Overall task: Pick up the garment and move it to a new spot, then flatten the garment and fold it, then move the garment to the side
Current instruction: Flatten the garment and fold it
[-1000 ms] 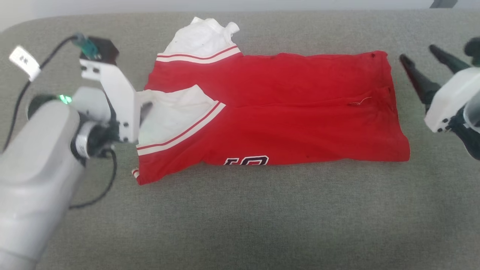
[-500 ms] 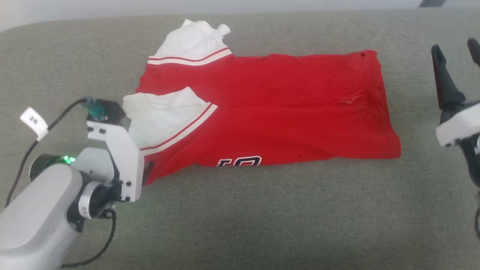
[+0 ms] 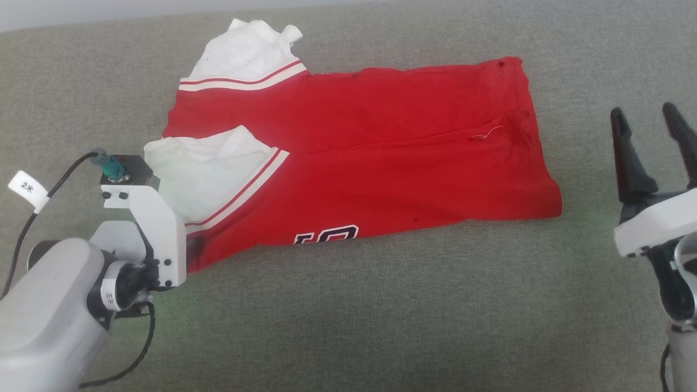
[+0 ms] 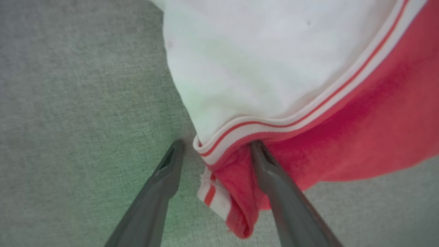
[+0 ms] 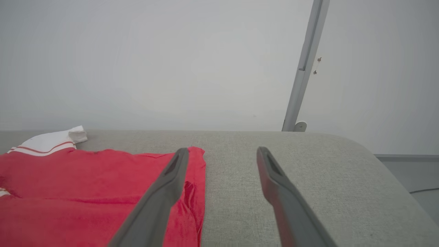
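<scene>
The garment [image 3: 370, 158] is a red jersey folded lengthwise on the grey cushion, with two white sleeves at its left end and part of its black lettering along the near edge. My left gripper [image 4: 216, 145] is open, its two fingers straddling the near left corner of the garment [image 4: 360, 130]; one finger rests on the cushion, the other against the red cloth under the striped trim. In the head view its white wrist mount [image 3: 144, 228] covers the fingers. My right gripper [image 3: 642, 111] is open and holds nothing, off the garment's right end, fingers pointing away from me. The right wrist view shows the garment [image 5: 85, 178] left of the right gripper [image 5: 222, 150].
The grey fabric surface [image 3: 348, 316] runs to a rounded far edge against a pale wall. A grey pole [image 5: 301, 68] stands behind the far right corner. A black cable with a white tag [image 3: 27, 190] loops from my left wrist.
My left gripper has come back from beside the white sleeve to the garment's near left corner. My right gripper has swung round so its fingers point away. The camera has shifted too.
</scene>
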